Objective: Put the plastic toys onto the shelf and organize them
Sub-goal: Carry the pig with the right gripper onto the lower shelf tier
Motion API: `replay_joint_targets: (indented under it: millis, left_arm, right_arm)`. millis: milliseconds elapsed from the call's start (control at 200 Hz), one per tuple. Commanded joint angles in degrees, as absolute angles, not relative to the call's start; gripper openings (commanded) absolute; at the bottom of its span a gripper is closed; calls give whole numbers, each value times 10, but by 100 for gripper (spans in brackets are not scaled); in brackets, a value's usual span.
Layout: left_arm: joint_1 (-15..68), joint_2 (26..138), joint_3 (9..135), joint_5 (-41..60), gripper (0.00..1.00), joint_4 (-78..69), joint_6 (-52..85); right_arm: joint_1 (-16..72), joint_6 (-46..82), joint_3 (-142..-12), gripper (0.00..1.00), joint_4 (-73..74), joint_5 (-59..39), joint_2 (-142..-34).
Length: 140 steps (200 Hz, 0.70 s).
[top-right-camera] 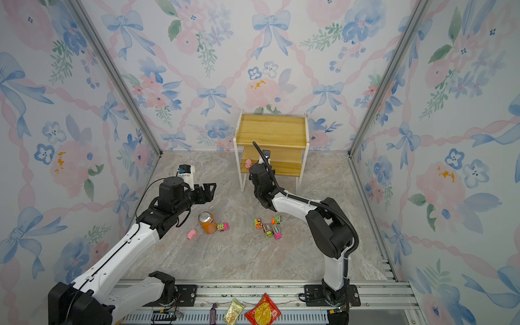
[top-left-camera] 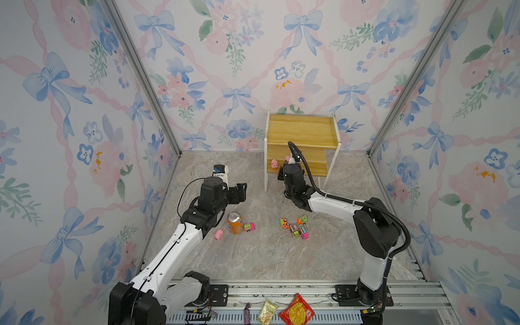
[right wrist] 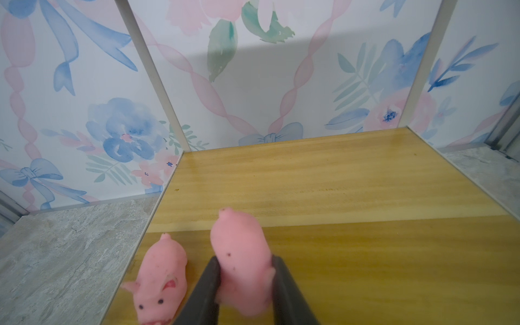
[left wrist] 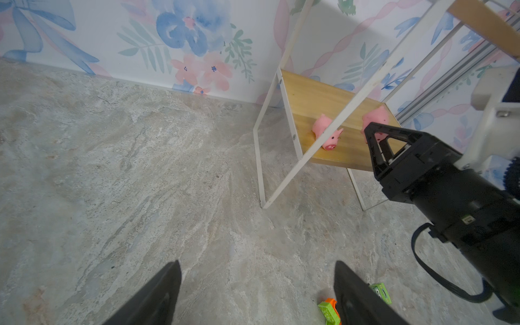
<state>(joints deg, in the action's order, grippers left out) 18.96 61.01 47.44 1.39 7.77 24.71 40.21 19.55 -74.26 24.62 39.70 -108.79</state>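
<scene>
So the right end effector [right wrist: 244, 281] is clamped onto a small pink plastic pig figure [right wrist: 239, 253], with its dark fingers [right wrist: 206, 284] pressed against both of the pig's sides. It's holding that pig over the lower board of the little two-tier shelf with yellow wooden boards and a thin white frame [top-left-camera: 301, 130], toward the board's left end in both top views. Honestly can't tell if the pig is touching the wood or not. Just beside it a second pink pig figure [right wrist: 160, 278] stands on the same board, snout toward the right wrist camera.

The left end effector [top-left-camera: 242, 192] is spread wide with nothing in it, hanging over the grey marble-look table [top-left-camera: 253, 261], well apart from the shelf.

The other toys are down on the table. A third pink pig figure [top-left-camera: 218, 234] lies just left of the orange soda can [top-left-camera: 235, 223]. One small pink-and-green toy truck [top-left-camera: 249, 226] sits right against the can's other side. A bunch of four small multicoloured toy trucks [top-left-camera: 295, 228] huddles together further right, near the right arm. A few snack packets [top-left-camera: 297, 313] sit on the metal rail at the front edge.
</scene>
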Motion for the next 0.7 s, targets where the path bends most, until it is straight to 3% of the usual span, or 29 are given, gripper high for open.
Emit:
replay_joint_targets:
  millis: [0,695]
  left_arm:
    - [185,605,471,20,86,73,244]
    - [184,602,471,21,86,73,244]
  right_arm:
    - [395,207,-765,32,241,410,-1102]
    - [385,224,-790,41,193,399,-1115]
